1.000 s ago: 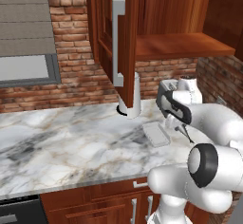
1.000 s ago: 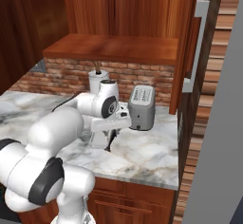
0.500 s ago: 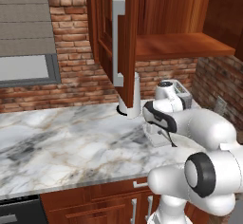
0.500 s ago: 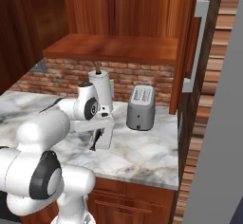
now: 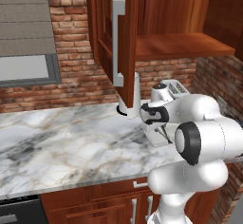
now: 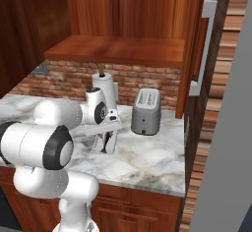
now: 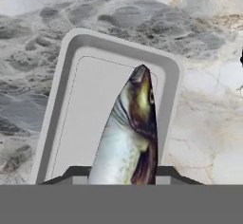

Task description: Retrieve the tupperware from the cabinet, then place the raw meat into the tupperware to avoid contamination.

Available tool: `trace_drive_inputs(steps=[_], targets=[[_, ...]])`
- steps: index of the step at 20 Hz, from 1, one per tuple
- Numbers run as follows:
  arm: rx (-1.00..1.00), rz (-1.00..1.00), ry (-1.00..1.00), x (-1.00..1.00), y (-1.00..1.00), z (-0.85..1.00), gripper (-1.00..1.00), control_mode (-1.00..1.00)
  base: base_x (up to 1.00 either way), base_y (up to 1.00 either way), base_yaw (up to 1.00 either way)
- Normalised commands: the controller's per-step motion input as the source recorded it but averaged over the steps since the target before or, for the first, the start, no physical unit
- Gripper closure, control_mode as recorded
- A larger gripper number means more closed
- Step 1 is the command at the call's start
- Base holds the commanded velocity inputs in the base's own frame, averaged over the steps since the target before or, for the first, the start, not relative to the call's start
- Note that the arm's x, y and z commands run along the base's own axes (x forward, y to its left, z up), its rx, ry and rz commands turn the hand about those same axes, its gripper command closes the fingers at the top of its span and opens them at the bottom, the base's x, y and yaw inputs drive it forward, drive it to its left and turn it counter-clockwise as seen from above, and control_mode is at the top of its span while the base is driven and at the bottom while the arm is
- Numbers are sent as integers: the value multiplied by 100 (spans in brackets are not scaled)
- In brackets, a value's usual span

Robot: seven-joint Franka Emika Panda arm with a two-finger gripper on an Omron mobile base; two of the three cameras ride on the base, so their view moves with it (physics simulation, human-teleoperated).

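Lowering raw fish into the shallow tub on the counter

Two-finger gripper pinches the silvery-green raw fish, head hanging over the pale translucent rectangular tupperware on the grey-veined marble counter, just left of the grey metal toaster. Best to centre the fish along the tub's long axis, go low, then release so nothing overhangs the rim.

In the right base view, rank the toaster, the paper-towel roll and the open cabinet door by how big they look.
1. cabinet door, by far the largest, though it hangs nearer the camera.
2. and 3. toaster and paper-towel roll look close in size; the arm hides part of the roll, so no ranking.
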Motion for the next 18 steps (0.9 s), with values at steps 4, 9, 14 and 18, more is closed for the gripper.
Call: trace_drive_inputs(steps=[4,9,14,18], targets=[[0,0,0,29,13,-26,100,-100,0,0,0],[-1,0,2,1,6,-16,-100,-100,0,0,0],[0,-1,0,0,-3,7,-100,-100,0,0,0],[0,-3,0,1,0,15,-100,-100,0,0,0]])
